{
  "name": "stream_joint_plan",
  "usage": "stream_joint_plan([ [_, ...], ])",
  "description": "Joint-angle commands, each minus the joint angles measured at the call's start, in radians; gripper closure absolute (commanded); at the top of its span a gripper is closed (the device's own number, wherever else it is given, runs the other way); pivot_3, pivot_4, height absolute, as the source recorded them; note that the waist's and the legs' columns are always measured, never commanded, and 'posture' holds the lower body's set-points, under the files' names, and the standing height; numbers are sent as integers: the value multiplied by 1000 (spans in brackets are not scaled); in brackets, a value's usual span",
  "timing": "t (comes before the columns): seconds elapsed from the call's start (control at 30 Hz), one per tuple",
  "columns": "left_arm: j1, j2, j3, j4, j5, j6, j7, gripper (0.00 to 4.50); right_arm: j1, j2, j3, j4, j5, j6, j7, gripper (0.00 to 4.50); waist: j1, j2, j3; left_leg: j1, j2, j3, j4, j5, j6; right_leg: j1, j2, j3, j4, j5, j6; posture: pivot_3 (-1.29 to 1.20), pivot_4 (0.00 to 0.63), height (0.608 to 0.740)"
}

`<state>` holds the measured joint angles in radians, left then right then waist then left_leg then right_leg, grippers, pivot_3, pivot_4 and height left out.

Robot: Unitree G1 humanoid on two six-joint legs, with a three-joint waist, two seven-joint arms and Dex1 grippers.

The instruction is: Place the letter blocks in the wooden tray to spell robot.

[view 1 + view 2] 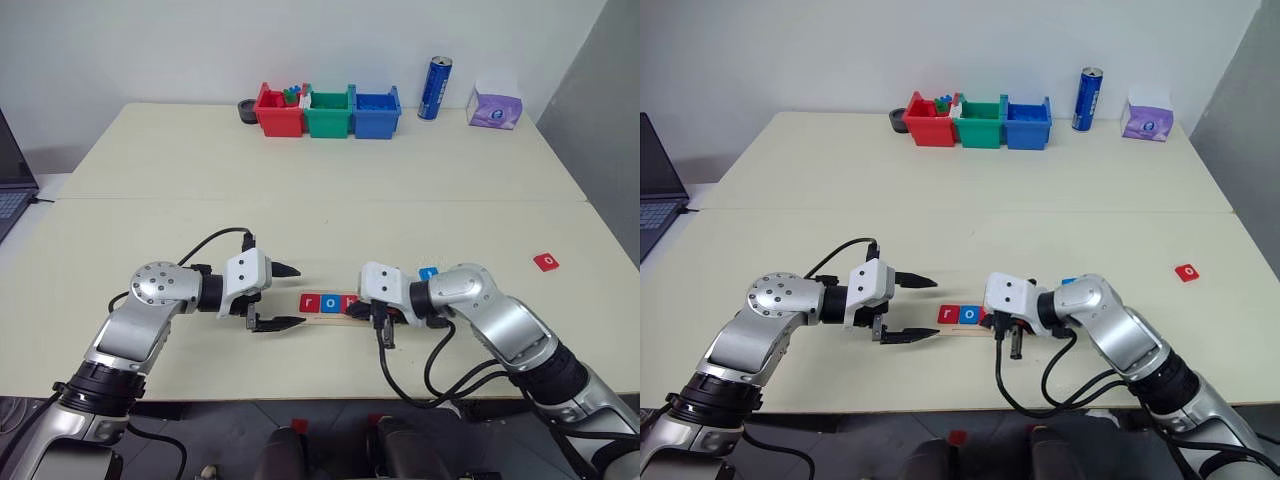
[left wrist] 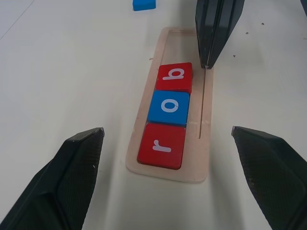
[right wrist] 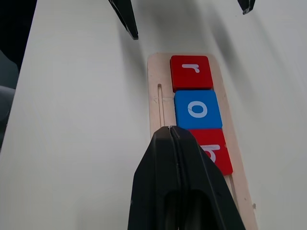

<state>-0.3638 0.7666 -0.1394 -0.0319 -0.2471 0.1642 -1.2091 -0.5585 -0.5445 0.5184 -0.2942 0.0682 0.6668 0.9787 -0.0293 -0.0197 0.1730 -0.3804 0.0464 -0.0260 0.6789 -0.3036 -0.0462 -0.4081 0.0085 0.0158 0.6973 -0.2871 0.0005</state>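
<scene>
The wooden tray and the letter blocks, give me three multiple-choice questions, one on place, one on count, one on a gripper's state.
1. Where does the loose red block lie?
A. on the table to the robot's right
B. in the green bin
C. in the tray

2. How many blocks sit in the wooden tray?
A. one
B. three
C. five

3. How is the right gripper?
A. shut, empty
B. open
C. holding a block

Answers: 1 A, it lies alone, far from the tray. 2 B, r, o, b show. 3 A, fingers meet with nothing between.

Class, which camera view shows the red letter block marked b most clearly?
The left wrist view: the red square letter block marked b lies whole in the long pale wooden tray. The right wrist view has it half-covered by the shut right gripper; the eye views barely show it.
</scene>
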Motion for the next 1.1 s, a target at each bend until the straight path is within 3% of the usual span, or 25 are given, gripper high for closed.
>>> stream_joint_plan([
  [0.03,-8,0,23,-12,-3,-20,6,0,-7,3,7,5,-21,-15,-13,4472,0,0,0,0,0,0,0,0,0,0,0,0,0,0,0,0,150,740],
  [0.5,-9,-6,20,-22,-3,-14,10,0,-20,33,16,51,-58,-37,-26,4472,0,0,0,0,0,0,0,0,0,0,0,0,0,0,0,0,150,740],
  [0.67,-6,-10,25,-28,-11,-7,13,0,-10,6,-76,-92,62,74,20,4472,0,0,0,0,0,0,0,0,0,0,0,0,0,0,0,0,150,740],
  [0.9,-15,-47,30,-99,-74,88,44,0,96,-57,-304,-222,154,158,-65,4472,5,0,0,-1,0,0,0,0,0,0,0,0,-1,0,0,0,150,740],
  [1.1,-56,-100,-4,-181,-69,185,110,0,320,-68,-497,-298,164,195,-213,2614,6,-1,0,-1,-1,0,0,0,0,1,-1,0,-1,0,0,0,150,740],
])
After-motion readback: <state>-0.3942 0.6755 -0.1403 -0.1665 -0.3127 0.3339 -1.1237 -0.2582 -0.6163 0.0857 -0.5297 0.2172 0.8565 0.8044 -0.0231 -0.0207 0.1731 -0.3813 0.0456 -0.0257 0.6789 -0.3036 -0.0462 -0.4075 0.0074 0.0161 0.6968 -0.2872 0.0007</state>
